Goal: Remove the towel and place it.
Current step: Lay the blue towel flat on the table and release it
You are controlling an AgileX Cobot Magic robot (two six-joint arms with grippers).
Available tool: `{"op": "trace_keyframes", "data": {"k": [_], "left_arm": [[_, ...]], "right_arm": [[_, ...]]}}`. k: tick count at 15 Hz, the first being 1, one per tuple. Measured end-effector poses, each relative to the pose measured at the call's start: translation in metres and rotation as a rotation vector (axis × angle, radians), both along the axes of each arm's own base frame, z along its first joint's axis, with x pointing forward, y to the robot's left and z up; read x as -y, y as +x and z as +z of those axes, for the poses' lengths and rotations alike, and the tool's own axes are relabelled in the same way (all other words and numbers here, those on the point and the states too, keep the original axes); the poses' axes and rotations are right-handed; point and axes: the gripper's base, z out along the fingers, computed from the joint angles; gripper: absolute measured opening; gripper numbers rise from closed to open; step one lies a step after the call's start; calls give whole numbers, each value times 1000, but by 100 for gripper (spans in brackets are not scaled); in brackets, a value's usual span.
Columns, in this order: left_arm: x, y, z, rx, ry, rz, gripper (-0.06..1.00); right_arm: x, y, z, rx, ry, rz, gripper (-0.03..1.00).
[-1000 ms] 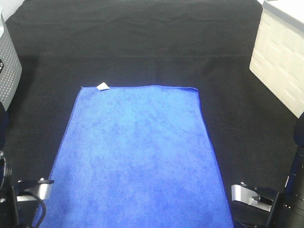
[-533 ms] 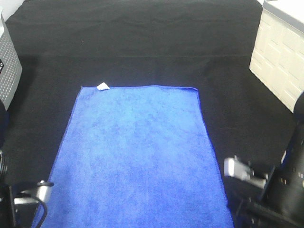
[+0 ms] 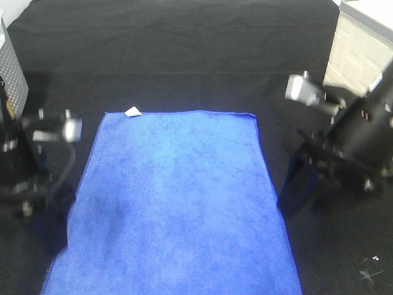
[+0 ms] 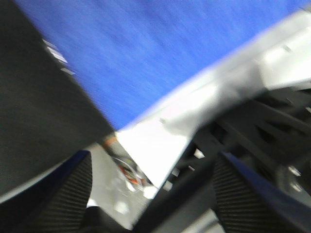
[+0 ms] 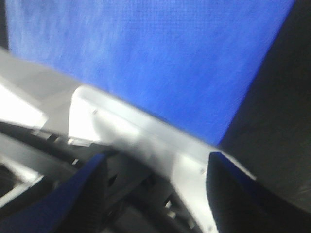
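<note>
Black cloth (image 3: 184,55) covers the whole tabletop. The left gripper (image 4: 153,158) is open. Its two dark ribbed fingers (image 4: 63,189) stand wide apart with nothing caught between them. Its wrist view is badly blurred and looks past them onto the towel (image 3: 178,203). The right gripper (image 5: 156,156) is open in the same way, its fingers (image 5: 231,194) spread and empty, and blue pile fills most of its wrist view.

From the high camera, the left arm (image 3: 24,163) hangs just outside the towel's left long edge, about level with its middle. The right arm (image 3: 356,135) stands just outside the right long edge, nearer the far corner. Neither arm touches the fabric, as far as can be told.

The towel lies flat and fully spread, its long edges running away from the robot and its near end cut off by the frame. A small white tag (image 3: 132,112) sticks out at its far left corner. Well beyond the far right corner sits a cream box (image 3: 362,67) with a brick pattern. Well off the far left corner stands a grey perforated case (image 3: 11,86).
</note>
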Motion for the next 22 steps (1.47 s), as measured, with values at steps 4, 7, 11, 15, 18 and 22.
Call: {"op": "trace_keyframes", "data": {"k": [4,7,11,15,18,22], "left_arm": [[-19,60,50,291,145,89,65],[-34,88,57,332,152,163,65],[-50,145,47,360,157,270,67],[-58,187,15,379,144,324,68],[-54,211,-12,404,132,313,68],[-50,235,-48,407,129,315,68]], "right_arm": [[15,49,47,268,-131,-86,68],[32,75,56,305,-145,-152,71],[44,142,46,306,-155,-171,72],[35,190,17,249,-137,-135,72],[32,209,-17,206,-137,-141,72],[31,222,-49,220,-141,-169,72]]}}
